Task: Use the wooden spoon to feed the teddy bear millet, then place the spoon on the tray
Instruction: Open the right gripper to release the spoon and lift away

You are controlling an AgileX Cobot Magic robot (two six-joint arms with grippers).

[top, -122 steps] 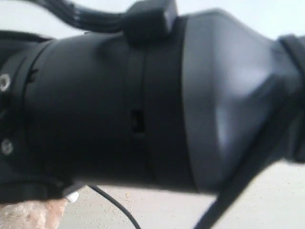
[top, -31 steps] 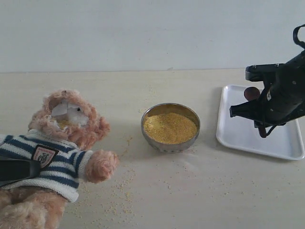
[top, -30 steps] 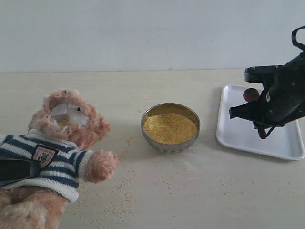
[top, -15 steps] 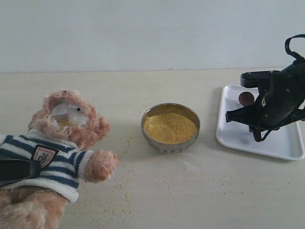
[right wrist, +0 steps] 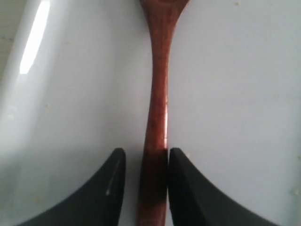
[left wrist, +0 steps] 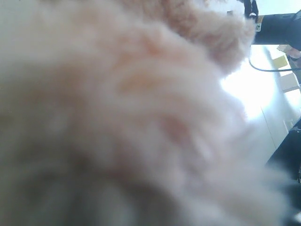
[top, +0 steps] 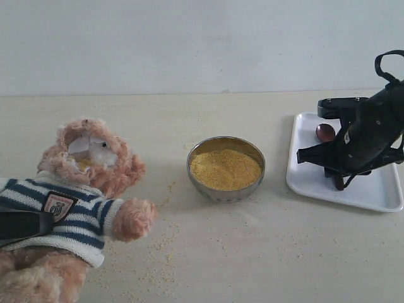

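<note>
The teddy bear (top: 88, 164) lies at the left in its striped sweater, and its fur (left wrist: 117, 117) fills the left wrist view. My left gripper (top: 25, 225) reaches in from the left edge, one dark finger pressed across the sweater, gripping the bear's body. The millet (top: 225, 169) fills a metal bowl (top: 193, 175) in the middle. My right gripper (top: 338, 180) is down on the white tray (top: 372, 189). The wooden spoon (right wrist: 157, 94) lies flat on the tray (right wrist: 235, 94), its bowl (top: 325, 132) at the far side. The right gripper (right wrist: 146, 157) straddles the handle, with a gap on one side.
Loose millet grains are scattered on the pale tabletop (top: 189, 252) around the bowl and in front of the bear. A plain light wall (top: 189, 44) rises behind the table. The right arm's dark body and cable loop (top: 385, 63) stand over the tray.
The right gripper has sunk lower onto the tray with the spoon, and its jaws have parted from the handle. The bear and left gripper have stayed put.
</note>
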